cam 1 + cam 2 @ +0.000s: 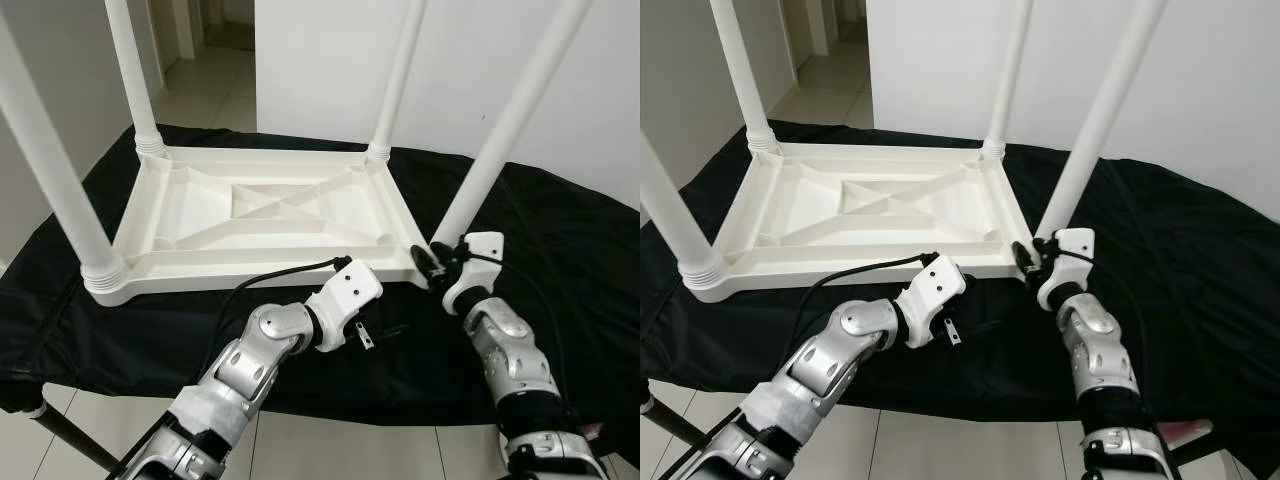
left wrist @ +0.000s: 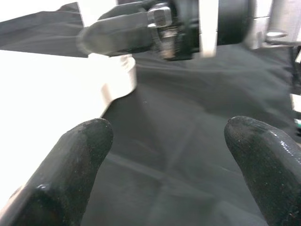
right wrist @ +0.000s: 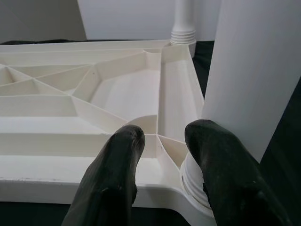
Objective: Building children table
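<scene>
Tabletop point(image 1: 270, 215) ribbed white plastic, upturned; right hand point(image 1: 432, 262) at round leg point(image 1: 500, 140).

Bright, even indoor light keeps both eye views sharp, the white table point(image 1: 270, 215) nearly blown out against the black cloth point(image 1: 560, 260), while the left wrist view is blurred except for its fingers point(image 2: 70, 174).

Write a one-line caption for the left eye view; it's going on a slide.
Right gripper at the base of the near-right leg of the upturned white table; left gripper open over the black cloth.
</scene>
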